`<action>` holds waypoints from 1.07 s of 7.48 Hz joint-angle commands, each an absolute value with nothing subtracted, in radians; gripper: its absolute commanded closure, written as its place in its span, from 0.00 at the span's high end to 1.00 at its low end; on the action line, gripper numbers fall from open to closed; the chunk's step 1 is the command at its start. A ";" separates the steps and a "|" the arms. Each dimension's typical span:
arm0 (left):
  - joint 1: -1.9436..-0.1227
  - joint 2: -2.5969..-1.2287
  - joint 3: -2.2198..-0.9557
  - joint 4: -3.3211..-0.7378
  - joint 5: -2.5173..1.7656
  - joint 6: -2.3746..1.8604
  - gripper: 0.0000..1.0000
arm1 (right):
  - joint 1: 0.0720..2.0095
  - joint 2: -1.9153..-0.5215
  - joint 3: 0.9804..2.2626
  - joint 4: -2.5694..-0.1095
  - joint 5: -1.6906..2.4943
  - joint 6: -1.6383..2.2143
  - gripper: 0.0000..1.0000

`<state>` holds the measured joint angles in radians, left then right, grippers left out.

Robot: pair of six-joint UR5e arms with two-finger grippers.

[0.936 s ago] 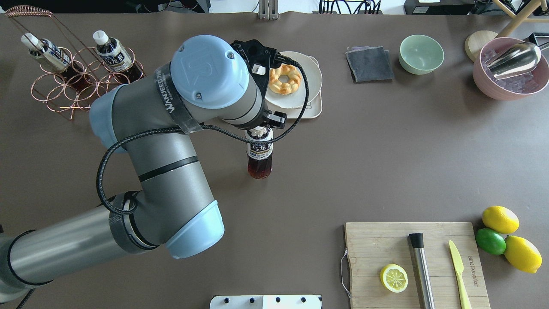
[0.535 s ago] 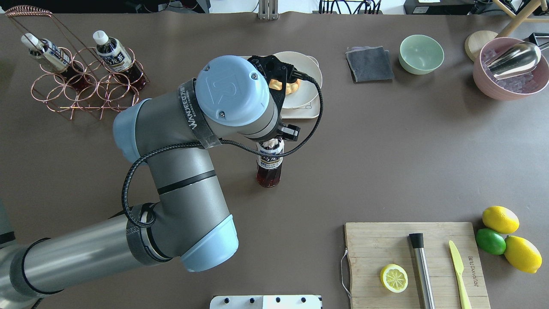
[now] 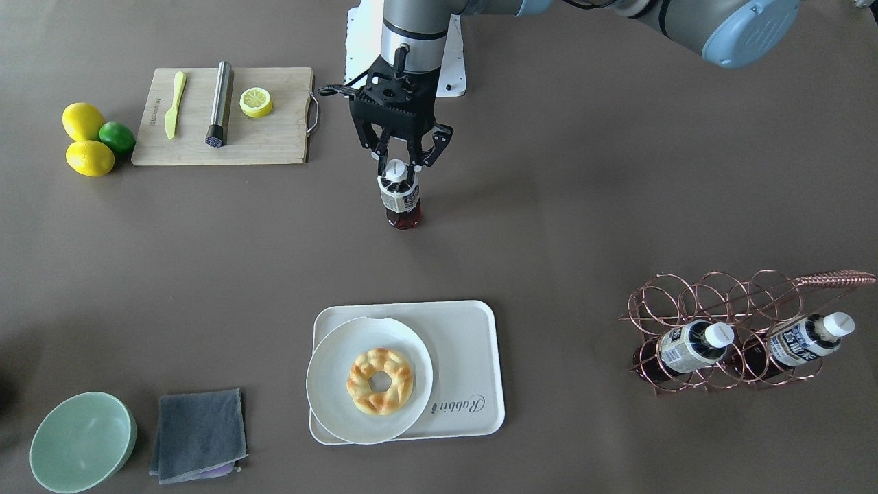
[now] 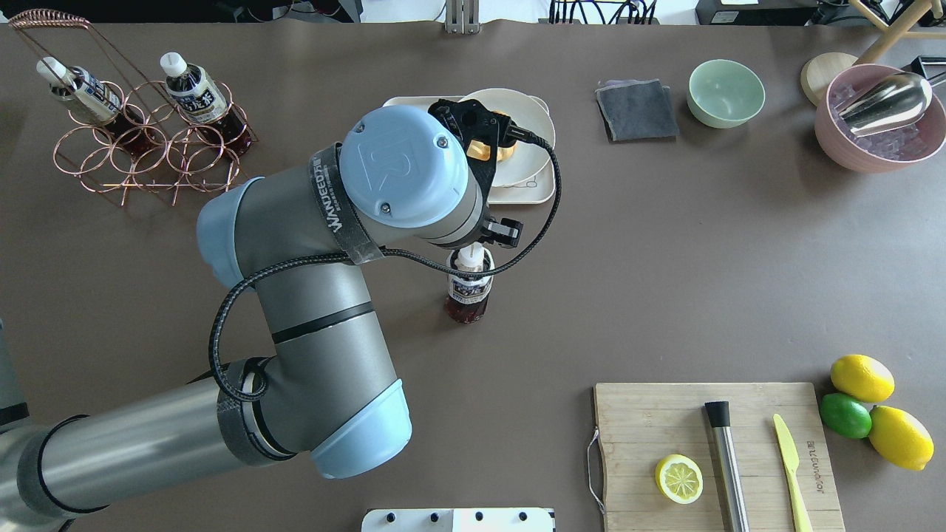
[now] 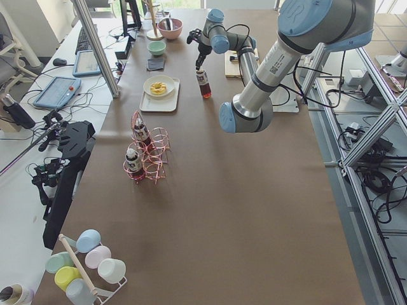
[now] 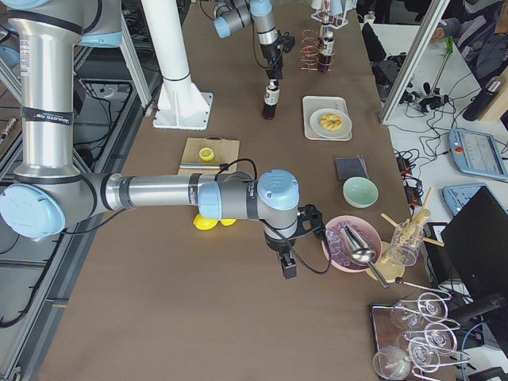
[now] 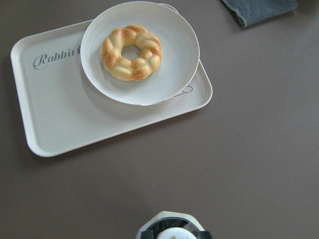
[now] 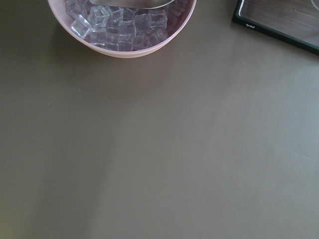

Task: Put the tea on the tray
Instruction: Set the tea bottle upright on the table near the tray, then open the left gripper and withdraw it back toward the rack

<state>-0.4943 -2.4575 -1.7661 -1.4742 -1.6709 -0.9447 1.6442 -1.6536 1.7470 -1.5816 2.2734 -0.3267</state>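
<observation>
The tea (image 3: 401, 200) stood upright mid-counter (image 3: 583, 206), well apart from the tray (image 3: 473, 329) on the far side. The left arm's fingers (image 3: 418, 152) hung slightly apart on either side of its white cap (image 3: 394, 169). The state of the right arm's fingers (image 6: 290, 266), near the ice bowl (image 6: 343, 248), could not be told.

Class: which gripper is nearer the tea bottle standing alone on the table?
Left. The left gripper sits right above the tea, straddling its cap; the right gripper hangs far off beside the pink ice bowl.
</observation>
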 commanded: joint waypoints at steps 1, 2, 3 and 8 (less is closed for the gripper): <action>-0.494 -2.456 -1.772 -1.474 -1.669 -0.946 0.87 | 1.644 -1.654 1.749 -1.582 2.273 -0.327 1.00; -0.494 -2.456 -1.773 -1.471 -1.669 -0.946 0.87 | 1.644 -1.654 1.750 -1.582 2.273 -0.327 1.00; -0.503 -2.454 -1.787 -1.465 -1.674 -0.946 0.88 | 1.644 -1.654 1.749 -1.582 2.273 -0.325 1.00; -0.875 -2.210 -1.971 -1.310 -2.000 -0.644 0.91 | 1.644 -1.624 1.744 -1.583 2.275 -0.324 1.00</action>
<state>-0.7211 -2.3264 -1.9075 -1.3227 -1.8683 -0.7940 1.6445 -1.6285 1.7448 -1.5816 2.2735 -0.3256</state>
